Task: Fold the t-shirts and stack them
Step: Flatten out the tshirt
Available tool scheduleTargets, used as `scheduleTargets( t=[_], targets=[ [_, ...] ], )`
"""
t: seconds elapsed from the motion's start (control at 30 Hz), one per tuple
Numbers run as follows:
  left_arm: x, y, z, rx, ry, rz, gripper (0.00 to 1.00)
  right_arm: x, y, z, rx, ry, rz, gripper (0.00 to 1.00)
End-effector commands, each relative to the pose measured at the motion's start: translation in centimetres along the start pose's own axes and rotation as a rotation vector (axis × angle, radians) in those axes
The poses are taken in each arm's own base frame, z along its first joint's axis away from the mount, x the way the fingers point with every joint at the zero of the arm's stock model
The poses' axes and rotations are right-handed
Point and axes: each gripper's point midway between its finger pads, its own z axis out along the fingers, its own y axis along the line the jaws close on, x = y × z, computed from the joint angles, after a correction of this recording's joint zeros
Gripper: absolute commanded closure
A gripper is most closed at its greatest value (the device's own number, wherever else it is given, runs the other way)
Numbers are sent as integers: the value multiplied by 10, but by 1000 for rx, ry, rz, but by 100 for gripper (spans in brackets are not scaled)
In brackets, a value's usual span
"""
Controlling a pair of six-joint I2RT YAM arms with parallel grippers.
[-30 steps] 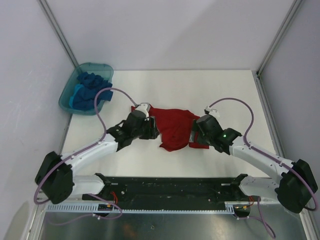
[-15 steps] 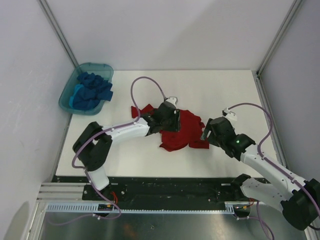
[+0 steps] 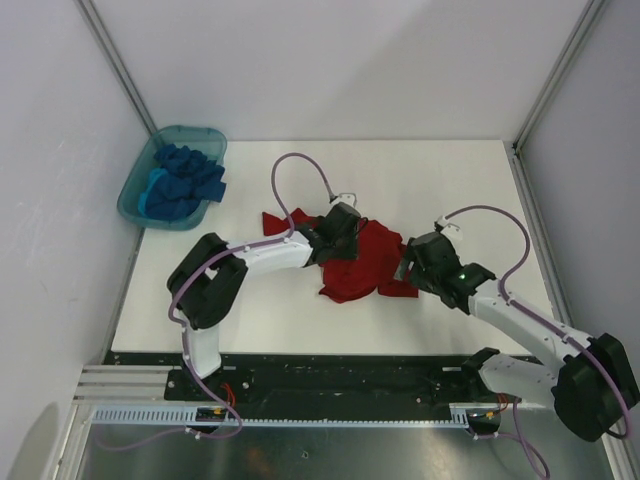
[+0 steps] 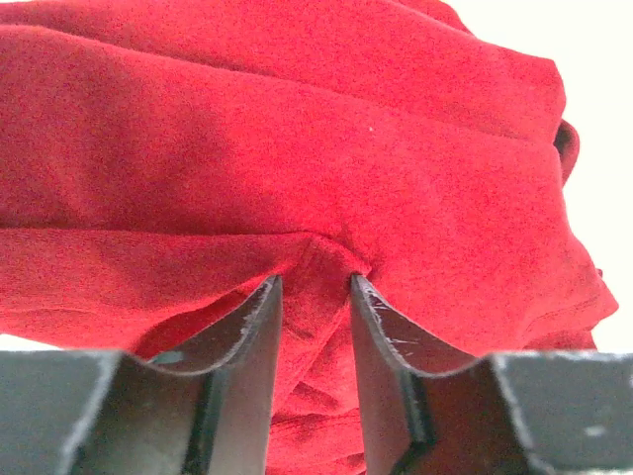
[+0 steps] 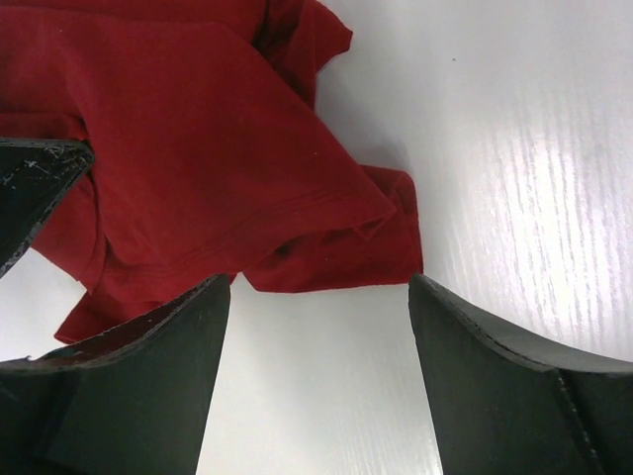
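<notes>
Since a second ago the left arm has swung from the shirt's left side across to its upper middle, and the right arm has drawn back slightly and edged in again at the shirt's right edge.

The red t-shirt (image 3: pixel 362 268) lies crumpled and bunched near the middle of the bench (image 3: pixel 250 305), not yet spread flat. The left fingers (image 4: pixel 255 336) are almost closed, with a raised ridge of the red cloth between them, not yet pinched. The right fingers (image 5: pixel 495 376) stand wide apart and hold nothing; they straddle the shirt's hemmed corner, some way above the bench surface. The blue t-shirts (image 3: pixel 182 180) sit heaped in the tub (image 3: pixel 128 192) at the far left, well apart from both arms.

The likely step is spreading the red shirt before folding. The left fingers are closing on a fold, so they may catch several layers, and a pull would then drag the whole bundle rather than open it. The right fingers could close on doubled cloth at that corner, or miss the thin hem and scrape the bench.
</notes>
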Motion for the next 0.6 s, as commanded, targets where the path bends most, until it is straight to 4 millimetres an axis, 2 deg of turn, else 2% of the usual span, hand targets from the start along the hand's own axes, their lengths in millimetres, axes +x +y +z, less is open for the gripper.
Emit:
scheduleTargets(
  t=[0.0,0.13,0.3,0.57],
  targets=[
    [-31,-5,-6,-23,-104,-35,66,-9,16,11,-48,-32,7,23],
    [-35,2,-17,-47,-132,-45,81,-9,21,21,-57,-32,-4,24],
    [-36,17,-41,-77,-176,-61,98,-7,31,37,-71,-27,-21,25],
    [-28,61,-94,-147,-271,-103,100,-1,49,59,-55,-14,-94,25]
  ],
)
